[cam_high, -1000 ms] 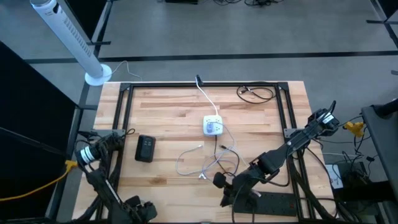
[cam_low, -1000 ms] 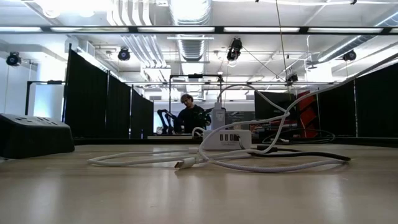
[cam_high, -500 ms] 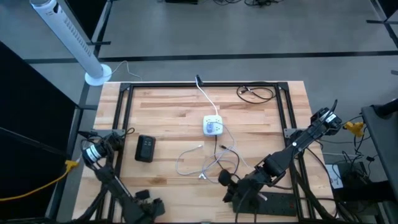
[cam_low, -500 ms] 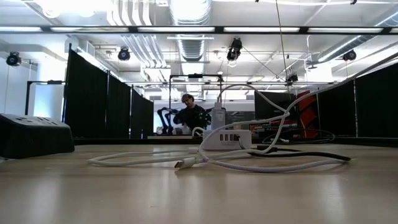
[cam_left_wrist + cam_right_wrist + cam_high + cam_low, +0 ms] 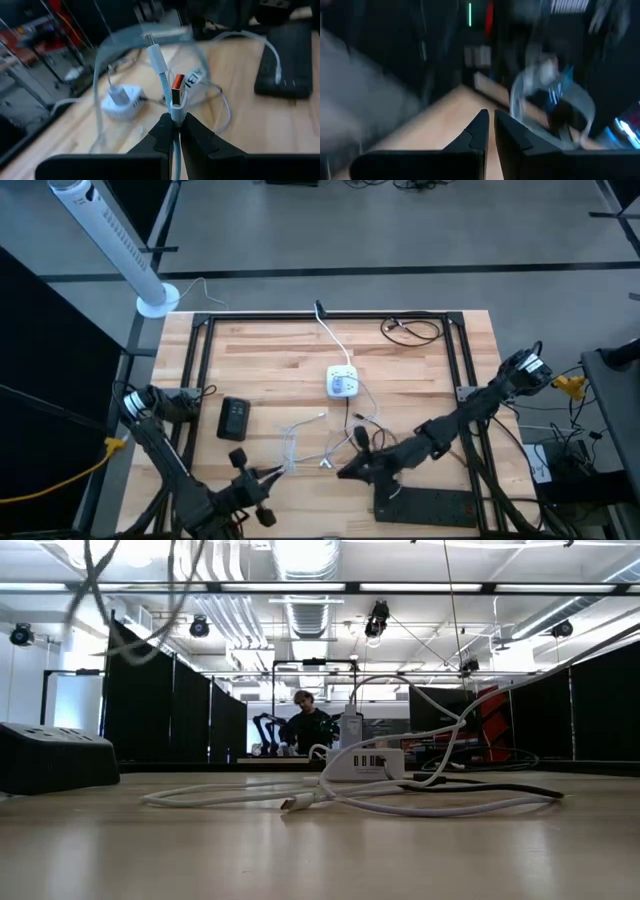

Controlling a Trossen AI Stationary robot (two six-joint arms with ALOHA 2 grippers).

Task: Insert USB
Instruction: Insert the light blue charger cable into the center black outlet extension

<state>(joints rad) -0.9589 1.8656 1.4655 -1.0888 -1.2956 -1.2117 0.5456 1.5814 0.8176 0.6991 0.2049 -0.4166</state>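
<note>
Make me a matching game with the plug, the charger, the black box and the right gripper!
Things:
1. USB plug
2. charger
3. black box
4. right gripper

Where or how:
A. white, mid-table
B. shut, holding nothing
C. pinched in the left gripper
D. lying flat at the table's left

Pairs: 1-C, 2-A, 3-D, 4-B

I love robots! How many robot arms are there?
2. The left arm comes in along the table's left side, its gripper shut on the white USB cable. The right arm reaches from the right side toward the middle.
</note>
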